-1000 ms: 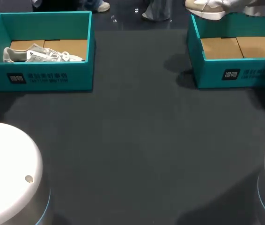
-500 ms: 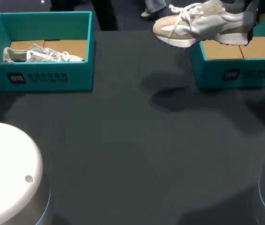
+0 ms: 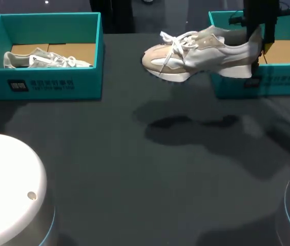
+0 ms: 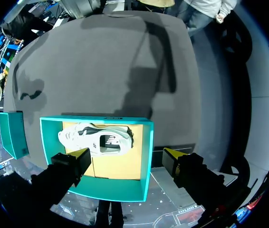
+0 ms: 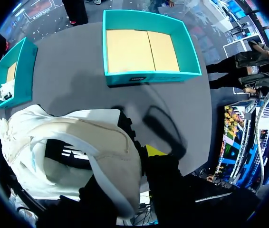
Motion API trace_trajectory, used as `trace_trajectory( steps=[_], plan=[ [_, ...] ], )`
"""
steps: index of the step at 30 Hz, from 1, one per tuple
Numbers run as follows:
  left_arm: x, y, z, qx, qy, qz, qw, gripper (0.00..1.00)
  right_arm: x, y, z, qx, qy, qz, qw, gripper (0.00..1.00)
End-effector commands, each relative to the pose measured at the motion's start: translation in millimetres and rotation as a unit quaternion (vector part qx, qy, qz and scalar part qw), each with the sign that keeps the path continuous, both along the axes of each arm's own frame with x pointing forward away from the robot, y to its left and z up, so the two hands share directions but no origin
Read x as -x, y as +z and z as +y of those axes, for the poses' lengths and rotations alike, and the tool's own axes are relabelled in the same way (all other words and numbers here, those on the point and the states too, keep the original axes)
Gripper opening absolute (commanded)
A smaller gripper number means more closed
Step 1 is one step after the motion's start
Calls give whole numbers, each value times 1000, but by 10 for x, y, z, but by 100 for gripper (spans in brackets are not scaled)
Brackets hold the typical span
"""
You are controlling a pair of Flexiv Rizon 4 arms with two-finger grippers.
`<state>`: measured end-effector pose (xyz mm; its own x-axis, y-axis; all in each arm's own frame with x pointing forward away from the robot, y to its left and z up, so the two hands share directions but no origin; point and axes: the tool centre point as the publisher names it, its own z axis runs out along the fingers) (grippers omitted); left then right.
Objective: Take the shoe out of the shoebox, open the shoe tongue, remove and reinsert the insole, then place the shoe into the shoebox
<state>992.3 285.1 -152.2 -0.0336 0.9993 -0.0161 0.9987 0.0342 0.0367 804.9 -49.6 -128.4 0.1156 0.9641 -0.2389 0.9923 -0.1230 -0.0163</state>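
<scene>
At the upper right of the frame, my right gripper (image 3: 258, 46) is closed on the heel of the shoe (image 3: 196, 54), which hangs over the table (image 3: 135, 169) beside the shoebox (image 3: 237, 84), its toe pointing to the frame's left.

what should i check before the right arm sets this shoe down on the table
1. Right pincer shut on the beige shoe at its heel: ok.
2. Shoe out of the right shoebox: ok.
3. Sole faces down: ok.
4. Table beneath bare, only shadow: ok.
5. Left pincer open, off over the left shoebox: ok.
6. Insole seated: cannot tell.
</scene>
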Motion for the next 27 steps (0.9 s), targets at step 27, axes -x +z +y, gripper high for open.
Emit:
trace_trajectory(
  steps=[27],
  plan=[
    [-6,5,1,-1,0,1,1000,100,1018,-987,851,4,40,-44,998,0]
  ],
)
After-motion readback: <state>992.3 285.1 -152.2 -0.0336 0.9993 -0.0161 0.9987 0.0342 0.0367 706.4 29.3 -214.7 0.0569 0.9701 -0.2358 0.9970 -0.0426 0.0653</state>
